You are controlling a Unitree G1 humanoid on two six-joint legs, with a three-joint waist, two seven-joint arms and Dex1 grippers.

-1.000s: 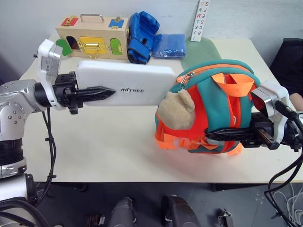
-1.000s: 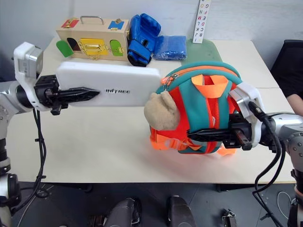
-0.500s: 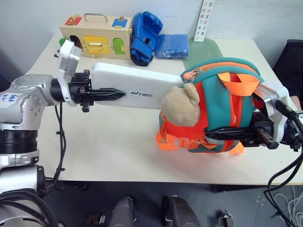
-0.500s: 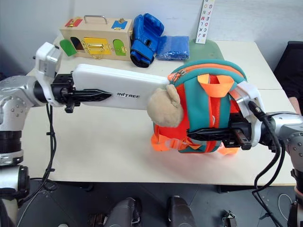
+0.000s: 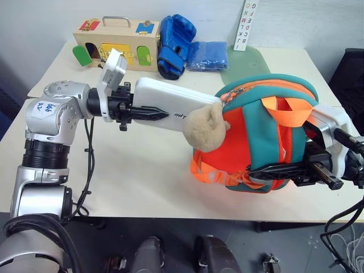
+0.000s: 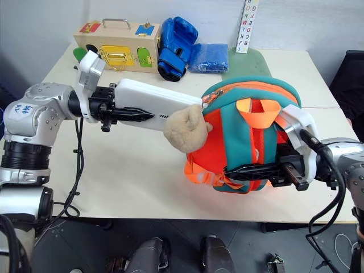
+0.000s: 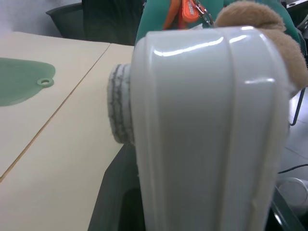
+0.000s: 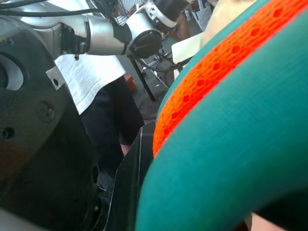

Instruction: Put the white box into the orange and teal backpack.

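A: Insertion is the step in hand, I think. In the left eye view the left gripper (image 5: 149,114) is closed on the near end of the white box (image 5: 170,107), in the middle left of the frame. The far end of the white box goes behind the plush toy (image 5: 206,127) at the side of the orange and teal backpack (image 5: 267,136). How deep it sits inside I cannot tell.

B: And the right gripper (image 5: 273,169)?

A: At the lower right. Its fingers are pressed together on the lower part of the backpack, it seems on the teal trim.

B: What could go wrong?

A: The corner of the box may catch on the zipper edge or on the plush toy, which hangs just in front of the opening. Then the push would move the whole backpack instead of filling it, and the fabric could slip from the right gripper.

B: The right eye view?

A: Same scene. At the top of the frame, well apart from the work, stand the wooden box (image 6: 117,45), the blue boxing glove (image 6: 176,40), a blue cloth (image 6: 208,57) and a green mat (image 6: 250,61) on the bench (image 6: 131,165). None of them blocks the way.

B: Left wrist view?

A: The white box stands close before the camera, with the toy beyond its end.

B: Right wrist view?

A: Teal and orange fabric of the backpack, very near.
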